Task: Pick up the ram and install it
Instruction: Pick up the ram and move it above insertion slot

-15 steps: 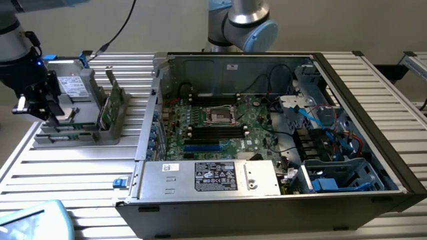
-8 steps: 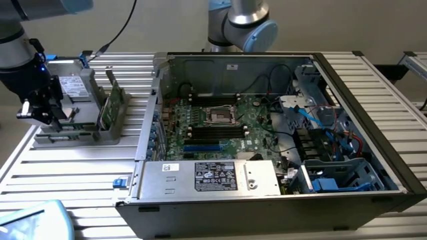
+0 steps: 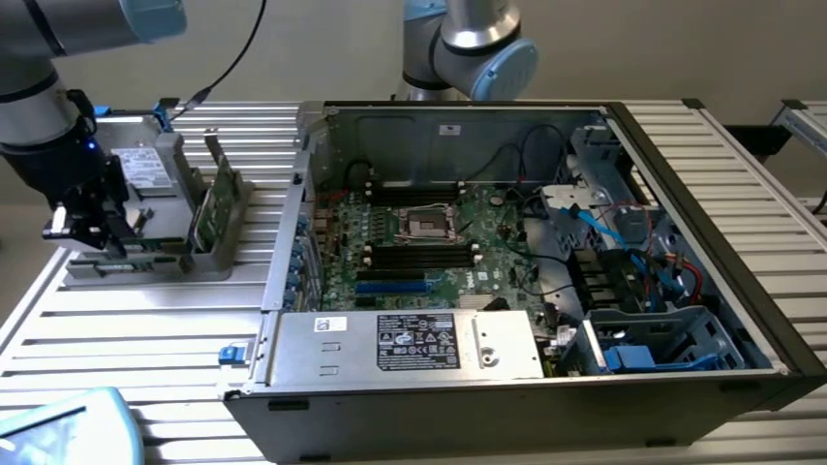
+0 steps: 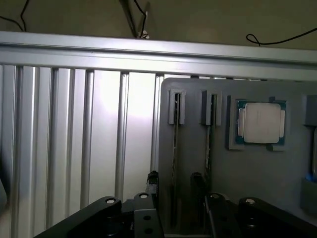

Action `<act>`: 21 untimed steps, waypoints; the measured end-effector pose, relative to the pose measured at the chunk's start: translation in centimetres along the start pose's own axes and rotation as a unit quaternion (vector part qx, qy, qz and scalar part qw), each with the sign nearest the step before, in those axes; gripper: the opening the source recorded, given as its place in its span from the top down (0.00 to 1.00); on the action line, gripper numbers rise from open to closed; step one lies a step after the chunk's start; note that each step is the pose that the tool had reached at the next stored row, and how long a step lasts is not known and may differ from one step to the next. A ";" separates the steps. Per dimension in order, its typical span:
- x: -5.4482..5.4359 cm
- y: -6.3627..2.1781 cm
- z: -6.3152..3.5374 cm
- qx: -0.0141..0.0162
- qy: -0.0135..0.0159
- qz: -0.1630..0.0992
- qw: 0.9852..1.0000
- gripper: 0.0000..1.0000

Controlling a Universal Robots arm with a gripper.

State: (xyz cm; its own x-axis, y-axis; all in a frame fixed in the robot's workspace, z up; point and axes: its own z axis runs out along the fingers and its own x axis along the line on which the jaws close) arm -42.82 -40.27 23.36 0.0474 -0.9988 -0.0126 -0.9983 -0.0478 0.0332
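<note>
slatted metal table, grey holder tray; jaws parted astride upright ram

A plain beige wall stands behind a table of ribbed aluminium slats. A black cable hangs before the wall. Light is soft, with bright glare on the slats in the wrist view. Another slatted frame stands apart at the exterior view's right.
</note>
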 end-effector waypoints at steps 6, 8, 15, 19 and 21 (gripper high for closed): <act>0.0 -0.46 1.04 0.000 0.000 -0.001 1.000 0.60; 0.0 -0.48 1.36 0.000 -0.001 -0.001 1.000 0.60; 0.0 -0.51 2.11 0.000 -0.004 -0.001 1.000 0.60; 0.0 -0.53 2.51 0.000 -0.005 -0.001 1.000 0.60; 0.0 -0.54 2.75 0.000 -0.005 -0.001 1.000 0.60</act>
State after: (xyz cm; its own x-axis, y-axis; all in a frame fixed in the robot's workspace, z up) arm -42.38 -40.21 20.59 0.0499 -0.9985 -0.0230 -0.9982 -0.0507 0.0323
